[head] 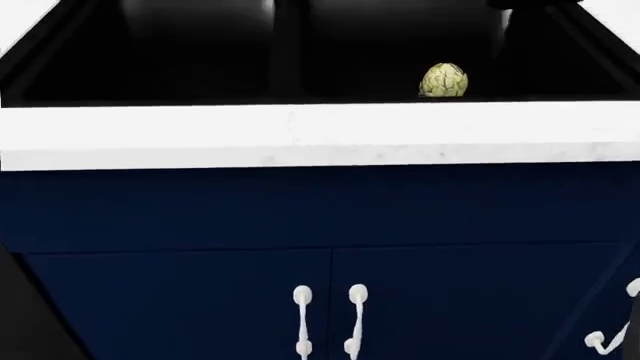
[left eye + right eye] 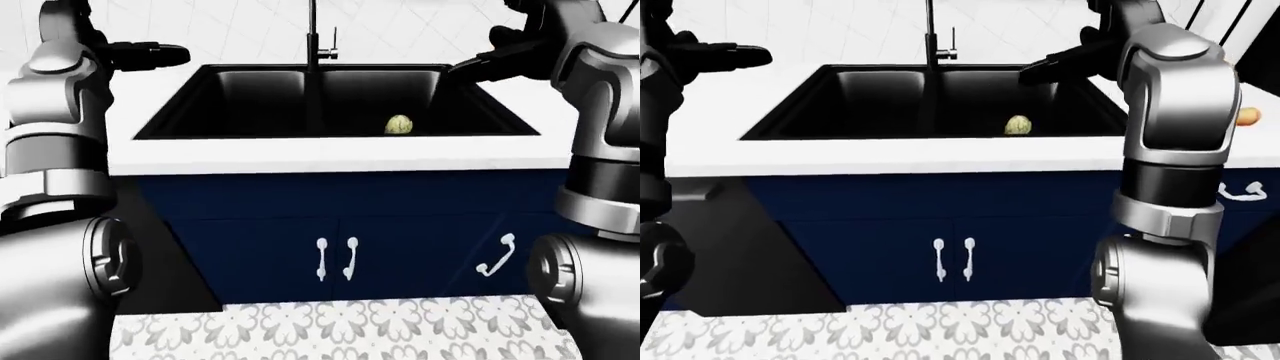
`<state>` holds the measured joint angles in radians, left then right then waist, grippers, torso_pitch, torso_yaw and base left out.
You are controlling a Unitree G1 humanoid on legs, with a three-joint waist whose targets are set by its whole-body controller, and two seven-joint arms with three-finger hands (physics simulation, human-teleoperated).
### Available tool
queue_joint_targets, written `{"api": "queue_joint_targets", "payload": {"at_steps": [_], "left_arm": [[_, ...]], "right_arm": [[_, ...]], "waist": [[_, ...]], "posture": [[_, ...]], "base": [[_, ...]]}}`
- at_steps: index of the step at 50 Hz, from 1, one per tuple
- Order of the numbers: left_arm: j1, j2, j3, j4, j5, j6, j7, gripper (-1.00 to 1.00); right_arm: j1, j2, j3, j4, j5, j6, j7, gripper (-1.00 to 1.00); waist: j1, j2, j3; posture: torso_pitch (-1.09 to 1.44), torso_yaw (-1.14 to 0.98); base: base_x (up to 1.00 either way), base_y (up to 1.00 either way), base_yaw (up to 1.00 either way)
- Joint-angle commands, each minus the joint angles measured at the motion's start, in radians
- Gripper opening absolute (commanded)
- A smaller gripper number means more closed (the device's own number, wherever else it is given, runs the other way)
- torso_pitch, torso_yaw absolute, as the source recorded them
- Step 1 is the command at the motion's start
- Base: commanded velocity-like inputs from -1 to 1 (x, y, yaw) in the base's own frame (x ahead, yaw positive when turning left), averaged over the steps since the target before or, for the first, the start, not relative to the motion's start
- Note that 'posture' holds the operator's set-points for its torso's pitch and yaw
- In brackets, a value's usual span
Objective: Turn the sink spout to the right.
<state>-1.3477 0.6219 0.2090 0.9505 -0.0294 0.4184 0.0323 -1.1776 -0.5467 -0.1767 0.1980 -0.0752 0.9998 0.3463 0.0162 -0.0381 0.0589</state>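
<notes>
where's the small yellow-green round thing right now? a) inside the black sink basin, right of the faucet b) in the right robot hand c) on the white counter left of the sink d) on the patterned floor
a: the small yellow-green round thing rests in the black sink basin, to the right of the faucet in the left-eye view, and no robot hand touches it.

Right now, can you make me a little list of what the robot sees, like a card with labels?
place: kitchen counter, white top, dark blue cabinets
sink: black, two basins
spout: thin dark faucet at the top edge of the sink, untouched
in the sink: one small yellow-green round thing in the right basin
left hand: raised over the counter, holding nothing
right hand: raised by the sink's right corner, holding nothing
floor: patterned tiles
</notes>
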Motion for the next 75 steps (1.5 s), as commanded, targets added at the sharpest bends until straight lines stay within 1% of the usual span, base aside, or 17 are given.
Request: {"api": "queue_joint_targets", "payload": {"at_steps": [1,3,8,14,16,18,27,29,35,39,45,50,55,57,69,73,75], "left_arm": [[-0.055,0.011,-0.001,-0.067,-0.002,-0.051,-0.001,1.00],[-0.056,0.012,0.000,-0.063,-0.002,-0.052,-0.001,1.00],[-0.053,0.012,-0.001,-0.070,-0.003,-0.045,-0.003,1.00],[-0.053,0.016,0.000,-0.071,-0.002,-0.041,-0.005,1.00],[-0.066,0.020,0.002,-0.064,-0.003,-0.041,-0.004,1.00],[-0.066,0.019,0.002,-0.061,-0.004,-0.044,-0.003,1.00],[-0.063,0.015,-0.002,-0.065,-0.001,-0.044,-0.006,1.00],[-0.063,0.015,-0.001,-0.064,-0.001,-0.044,-0.005,1.00],[-0.103,0.008,-0.016,-0.056,0.011,-0.016,-0.019,1.00],[-0.144,-0.005,-0.031,-0.040,0.032,-0.010,-0.029,1.00],[-0.204,-0.037,-0.055,-0.040,0.070,0.027,-0.060,1.00],[-0.220,-0.070,-0.057,-0.055,0.087,0.033,-0.060,1.00],[-0.231,-0.077,-0.057,-0.064,0.099,0.042,-0.069,1.00],[-0.229,-0.080,-0.055,-0.073,0.101,0.046,-0.070,1.00],[-0.224,-0.076,-0.048,-0.098,0.109,0.055,-0.072,1.00],[-0.223,-0.072,-0.047,-0.096,0.111,0.050,-0.071,1.00],[-0.227,-0.068,-0.044,-0.092,0.111,0.047,-0.068,1.00]], "right_arm": [[-0.032,-0.021,-0.018,-0.031,-0.009,-0.024,-0.010,1.00],[-0.029,-0.022,-0.021,-0.031,-0.008,-0.026,-0.010,1.00],[-0.023,-0.019,-0.020,-0.037,-0.006,-0.023,-0.019,1.00],[-0.011,-0.011,-0.025,-0.017,0.006,-0.050,-0.027,1.00],[-0.019,-0.022,-0.025,-0.028,0.006,-0.033,-0.024,1.00],[-0.018,-0.028,-0.025,-0.051,0.008,-0.014,-0.020,1.00],[-0.008,-0.027,-0.026,-0.048,0.014,-0.024,-0.025,1.00],[-0.016,-0.029,-0.023,-0.048,0.015,-0.021,-0.021,1.00],[-0.061,-0.042,-0.011,-0.004,0.007,-0.022,-0.010,1.00],[-0.127,-0.066,-0.005,0.105,-0.010,-0.058,-0.003,1.00],[-0.243,-0.086,0.032,0.218,-0.063,-0.064,0.033,1.00],[-0.272,-0.085,0.028,0.250,-0.095,-0.074,0.051,1.00],[-0.281,-0.087,0.021,0.254,-0.114,-0.072,0.065,1.00],[-0.277,-0.085,0.018,0.249,-0.117,-0.071,0.068,1.00],[-0.277,-0.081,0.016,0.233,-0.131,-0.056,0.081,1.00],[-0.279,-0.080,0.016,0.230,-0.135,-0.053,0.085,1.00],[-0.280,-0.079,0.017,0.228,-0.137,-0.051,0.088,1.00]], "waist": [[-0.006,0.011,-0.030],[-0.002,-0.027,-0.039],[-0.009,0.003,-0.038],[-0.027,0.074,-0.033],[-0.034,0.129,-0.074],[-0.032,0.123,-0.024],[-0.002,0.024,-0.005],[-0.011,-0.018,-0.039],[-0.006,-0.002,-0.022],[-0.017,0.058,-0.013],[-0.021,0.043,-0.063],[-0.016,0.059,-0.045],[-0.009,0.011,-0.033],[-0.006,-0.048,-0.051],[-0.017,0.052,-0.025],[-0.030,0.145,-0.048],[-0.033,0.119,-0.033]], "posture": [[0.00,0.00],[0.00,0.00],[0.00,0.00],[0.00,0.00],[0.00,0.00],[0.00,0.00],[0.00,0.00],[0.00,0.00],[0.00,0.00],[0.00,0.00],[0.00,0.00],[0.00,0.00],[0.00,0.00],[0.00,0.00],[0.00,0.00],[0.00,0.00],[0.00,0.00]], "base": [[0.35,0.00,0.00],[0.36,0.00,0.00],[0.35,0.00,0.00],[0.35,0.00,0.00],[0.35,0.00,0.00],[0.34,0.00,0.00],[0.31,0.00,0.00],[0.00,0.00,0.00],[0.00,0.00,0.00],[0.00,0.00,0.00],[0.02,0.00,0.00],[0.14,0.00,0.00],[0.14,0.00,0.00],[0.14,0.00,0.00],[0.27,0.00,0.00],[0.31,0.00,0.00],[0.31,0.00,0.00]]}}
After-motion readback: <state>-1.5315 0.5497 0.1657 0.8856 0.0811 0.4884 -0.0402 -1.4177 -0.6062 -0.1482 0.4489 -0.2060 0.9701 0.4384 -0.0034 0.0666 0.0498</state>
